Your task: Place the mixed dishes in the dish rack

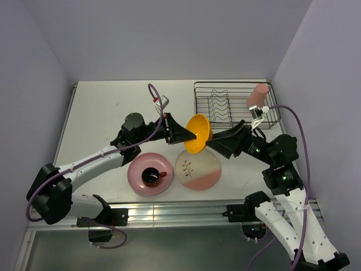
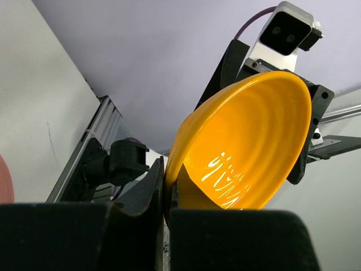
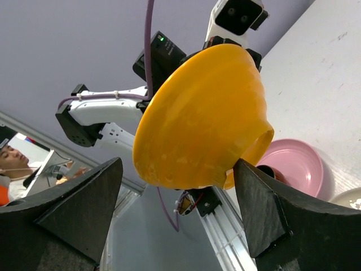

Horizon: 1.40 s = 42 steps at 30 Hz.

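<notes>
Top external: white table, lilac walls; yellow bowl in left pincer, right pincer wide.

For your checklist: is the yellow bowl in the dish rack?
No, the left gripper holds the yellow bowl in the air, outside the dish rack.

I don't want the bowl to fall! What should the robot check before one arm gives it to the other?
1. Left gripper shut on the bowl rim: ok.
2. Bowl sits inside the right gripper: ok.
3. Right gripper closed on bowl: not ok, jaws open with gaps on both sides.
4. Safe for left gripper to let go: not ok, nothing else holds the bowl.
5. Rack slots free: ok, only the tumbler at its right end.
</notes>
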### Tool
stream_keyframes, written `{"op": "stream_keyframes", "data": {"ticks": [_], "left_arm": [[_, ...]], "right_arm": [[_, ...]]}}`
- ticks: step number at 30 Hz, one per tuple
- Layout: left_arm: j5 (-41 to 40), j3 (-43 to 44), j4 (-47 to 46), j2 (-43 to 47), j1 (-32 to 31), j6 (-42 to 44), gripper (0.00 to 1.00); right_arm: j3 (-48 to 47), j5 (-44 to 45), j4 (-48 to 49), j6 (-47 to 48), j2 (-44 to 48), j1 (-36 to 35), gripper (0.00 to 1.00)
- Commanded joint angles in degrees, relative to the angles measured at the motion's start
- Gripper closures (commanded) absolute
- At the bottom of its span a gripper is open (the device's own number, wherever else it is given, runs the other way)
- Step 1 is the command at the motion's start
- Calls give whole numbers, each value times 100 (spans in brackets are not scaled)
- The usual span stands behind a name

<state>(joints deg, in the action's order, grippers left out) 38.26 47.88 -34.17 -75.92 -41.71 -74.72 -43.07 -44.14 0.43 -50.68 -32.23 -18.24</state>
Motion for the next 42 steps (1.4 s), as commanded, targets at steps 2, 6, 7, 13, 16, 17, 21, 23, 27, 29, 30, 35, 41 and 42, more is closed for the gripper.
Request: {"op": "stream_keyframes", "data": {"ticks": [2,6,7,13,16,17,21,23,27,29,30,35,41,42], "left_arm": [[94,20,-582,-46,-47,-104,100],[76,37,-599,-90,-56,-113,100],[68,37,-599,-90,-65,-104,100],[-161,266,94,-11,-161,361,100],[-433,397,656,121,-214,677,100],[-625,485,840,191,-232,782,100],[-776,556,1211,253,-276,1003,100],[-776,556,1194,227,-285,994,100],[-829,573,1220,200,-346,1021,100],[-811,574,1185,174,-364,1003,100],[-785,574,1168,174,-372,994,100],[-732,574,1132,148,-373,994,99],[-671,521,1062,121,-373,968,78],[-662,512,1062,121,-373,968,69]], "right_arm": [[35,-192,467,-153,-12,-48,16],[79,-113,414,-144,24,-110,22],[62,-95,362,-136,24,-118,24],[-70,212,-6,66,-20,-206,30],[-158,353,-253,198,-3,-277,23],[-158,353,-262,216,15,-285,21],[-105,345,-149,172,94,-347,16],[-114,388,-201,189,68,-356,17],[-70,415,-105,137,6,-373,28],[-35,450,-78,111,-20,-400,37],[-35,450,-78,110,-29,-408,44],[-9,511,-78,128,-20,-435,86],[-52,564,-95,163,6,-444,100],[-44,582,-113,172,23,-444,100]]}}
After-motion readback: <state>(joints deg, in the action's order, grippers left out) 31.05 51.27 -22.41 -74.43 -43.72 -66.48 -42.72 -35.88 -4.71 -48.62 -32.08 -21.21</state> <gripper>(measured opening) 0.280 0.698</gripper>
